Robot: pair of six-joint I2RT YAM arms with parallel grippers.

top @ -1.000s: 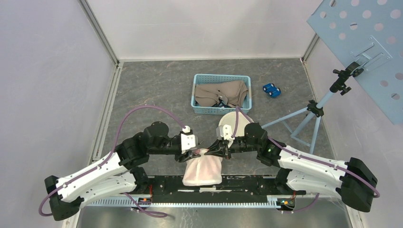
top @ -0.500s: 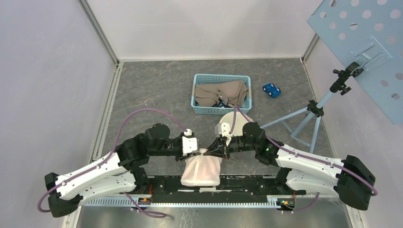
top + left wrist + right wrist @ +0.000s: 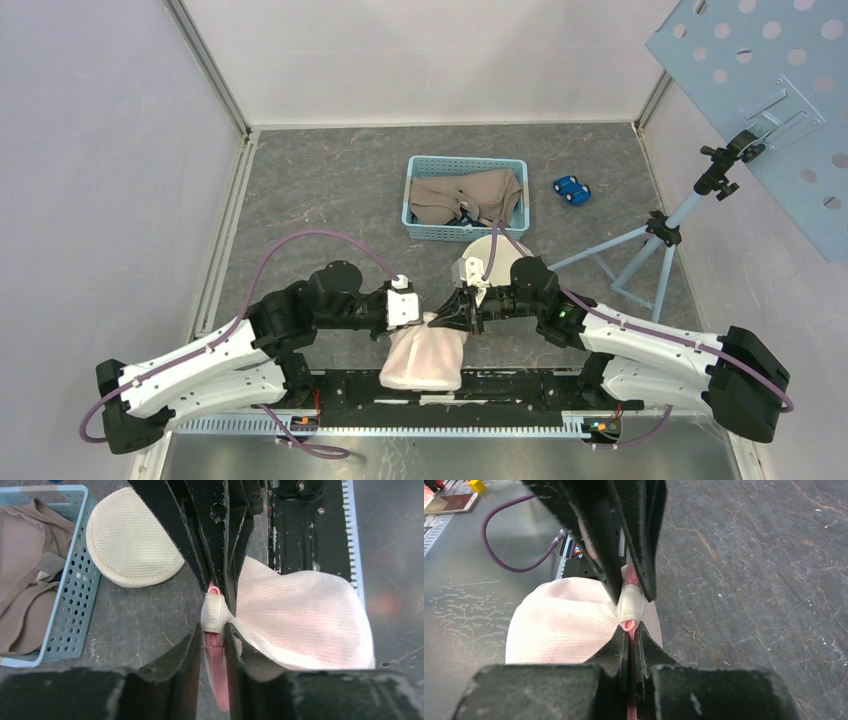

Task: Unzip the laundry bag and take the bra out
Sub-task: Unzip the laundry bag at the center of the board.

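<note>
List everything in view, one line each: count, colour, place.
laundry bag: one, white mesh with pink trim, near edge of the table, between the grippers
basket: one, light blue, mid-table
garment: beige, count unclear, piled in the basket
mesh dome: one, cream, just in front of the basket
toy car: one, blue, right of the basket
tripod stand: one, pale blue, right side, carrying a perforated panel
left gripper: one, black, slightly open at the bag's pink edge
right gripper: one, black, shut on that edge from the opposite side
</note>
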